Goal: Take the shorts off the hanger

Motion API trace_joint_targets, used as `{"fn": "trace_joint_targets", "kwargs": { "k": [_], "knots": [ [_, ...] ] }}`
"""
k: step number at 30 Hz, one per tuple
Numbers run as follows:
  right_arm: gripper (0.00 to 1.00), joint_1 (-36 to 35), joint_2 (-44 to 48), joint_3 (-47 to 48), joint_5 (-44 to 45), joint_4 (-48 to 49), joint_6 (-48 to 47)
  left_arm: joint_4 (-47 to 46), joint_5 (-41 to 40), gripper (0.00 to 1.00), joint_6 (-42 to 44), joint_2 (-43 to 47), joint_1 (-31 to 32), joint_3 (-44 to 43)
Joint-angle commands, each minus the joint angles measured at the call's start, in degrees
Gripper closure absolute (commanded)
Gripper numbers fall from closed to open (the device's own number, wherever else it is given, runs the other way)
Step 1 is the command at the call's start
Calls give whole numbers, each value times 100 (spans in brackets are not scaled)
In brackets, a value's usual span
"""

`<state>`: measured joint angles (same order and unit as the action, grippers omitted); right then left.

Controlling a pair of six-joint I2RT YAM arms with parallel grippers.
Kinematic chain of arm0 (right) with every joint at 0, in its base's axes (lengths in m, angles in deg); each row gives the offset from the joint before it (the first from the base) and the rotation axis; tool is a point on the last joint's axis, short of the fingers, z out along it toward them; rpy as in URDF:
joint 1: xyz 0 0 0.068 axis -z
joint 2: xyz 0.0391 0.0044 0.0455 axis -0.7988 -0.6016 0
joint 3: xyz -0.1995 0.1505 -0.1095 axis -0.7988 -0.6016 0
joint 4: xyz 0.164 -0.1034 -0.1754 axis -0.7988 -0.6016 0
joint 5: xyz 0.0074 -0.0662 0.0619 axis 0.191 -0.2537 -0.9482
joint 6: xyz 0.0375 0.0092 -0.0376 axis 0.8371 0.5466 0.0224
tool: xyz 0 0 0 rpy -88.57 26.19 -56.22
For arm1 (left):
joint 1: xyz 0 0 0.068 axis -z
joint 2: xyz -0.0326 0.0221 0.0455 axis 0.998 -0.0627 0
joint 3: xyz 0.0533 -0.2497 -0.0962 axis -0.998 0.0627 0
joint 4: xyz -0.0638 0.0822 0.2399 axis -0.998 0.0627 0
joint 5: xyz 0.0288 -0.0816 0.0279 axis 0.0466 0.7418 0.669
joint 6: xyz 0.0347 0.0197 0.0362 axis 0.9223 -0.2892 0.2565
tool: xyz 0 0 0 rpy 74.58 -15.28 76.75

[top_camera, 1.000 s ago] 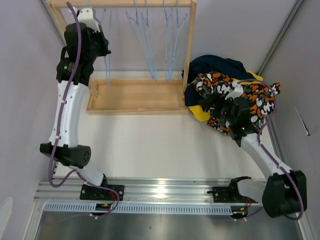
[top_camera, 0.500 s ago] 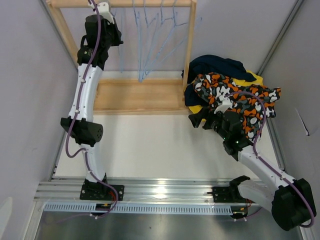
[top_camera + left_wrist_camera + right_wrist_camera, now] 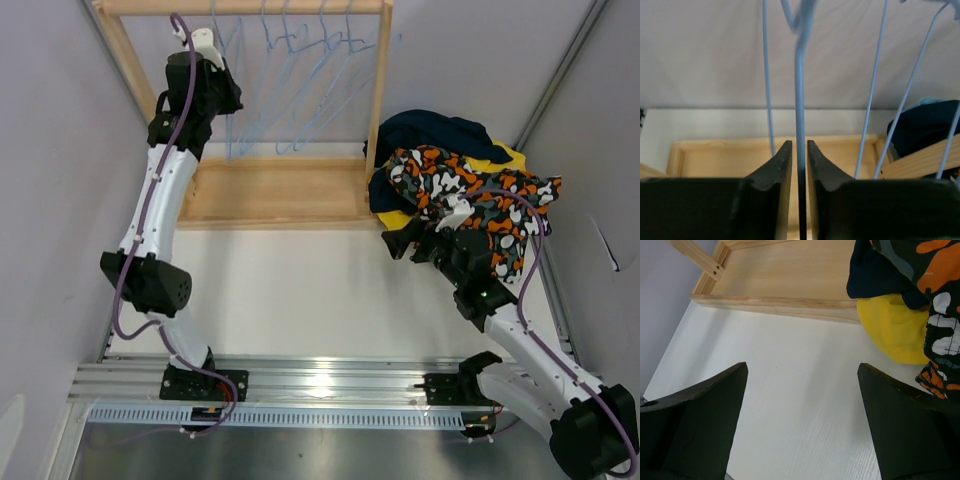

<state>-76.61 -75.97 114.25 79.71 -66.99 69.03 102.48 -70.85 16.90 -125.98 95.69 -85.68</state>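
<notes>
The shorts lie in a pile right of the rack: dark navy [image 3: 432, 130], camouflage [image 3: 470, 192] and yellow [image 3: 398, 222]. The lime green and light blue pairs are hidden. Several bare light blue hangers [image 3: 300, 80] hang tilted on the wooden rack [image 3: 275, 192]. My left gripper [image 3: 230, 100] is up at the rail, and its jaws are just opening around one hanger wire [image 3: 800, 100]. My right gripper [image 3: 405, 240] is open and empty over the white table, just left of the pile. Its view shows the yellow [image 3: 895, 330], navy [image 3: 875, 270] and camouflage [image 3: 940, 315] shorts at the upper right.
The rack's wooden base [image 3: 790, 275] and its right post [image 3: 380, 90] stand between the hangers and the pile. A grey wall [image 3: 50, 150] is close on the left. A metal rail [image 3: 320, 380] runs along the near edge.
My left arm has come down a little at the rail, and the hangers have swung and still hang slanting. My right gripper has pulled back off the pile, down and left.
</notes>
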Motion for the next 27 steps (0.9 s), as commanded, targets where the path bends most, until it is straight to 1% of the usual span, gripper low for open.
{"fn": "trace_joint_targets", "kwargs": {
  "k": [1,2,3,4,6,7,8,9,10,11,13,14,15,16,17,18,19,20,21,22,24,27],
  "knots": [
    [2,-101,364,200,193,-274,-59,257,60,75,-114,545,65,492],
    [1,-154,426,261,246,-354,-76,354,156,66,-106,746,83,588],
    [1,-154,487,305,281,-441,-76,398,244,66,-106,748,109,693],
    [1,-206,549,349,325,-529,-111,416,271,54,-80,965,144,746],
    [0,-251,786,525,439,-793,-138,565,244,40,-10,1230,293,931],
    [0,-286,856,604,466,-1003,-164,644,236,20,60,1510,355,958],
    [1,-295,962,822,527,-1231,-182,854,131,10,96,1678,495,1010],
    [1,-295,1006,964,553,-1381,-191,934,0,4,131,1853,574,1141],
    [0,-304,1041,1122,571,-1731,-191,978,-141,1,201,2334,645,1256],
    [0,-304,1077,1297,615,-1908,-226,970,-229,1,210,2617,767,1579],
    [1,-312,1147,1825,615,-2408,-243,909,-283,1,167,3241,795,2169],
    [1,-321,1173,1992,615,-2550,-278,839,-274,1,132,3870,795,2571],
    [1,-321,1208,2324,615,-2847,-322,829,-117,1,79,4181,795,3071],
    [1,-330,1226,2510,615,-2998,-331,847,-20,1,44,4471,795,3076],
    [1,-330,1244,2695,615,-3139,-331,899,33,1,-43,5075,804,3372],
    [0,-339,1261,2888,624,-3280,-349,943,60,1,-131,5359,804,3627],
    [0,-339,1279,3316,615,-3559,-384,987,330,1,-263,5649,804,3934],
    [0,-330,1288,3521,615,-3702,-410,979,472,1,-351,6226,804,4059],
    [1,-330,1305,3731,615,-3903,-445,979,656,1,-465,6502,804,4313],
    [1,-330,1297,4177,667,-4018,-472,979,1032,1,-544,6766,812,4533],
    [1,-330,1270,4593,782,-4325,-620,1057,1333,1,-650,7388,804,4605],
    [1,-339,1218,5235,774,-4686,-727,1347,1282,1,-721,7926,804,4440]
  ]
}}
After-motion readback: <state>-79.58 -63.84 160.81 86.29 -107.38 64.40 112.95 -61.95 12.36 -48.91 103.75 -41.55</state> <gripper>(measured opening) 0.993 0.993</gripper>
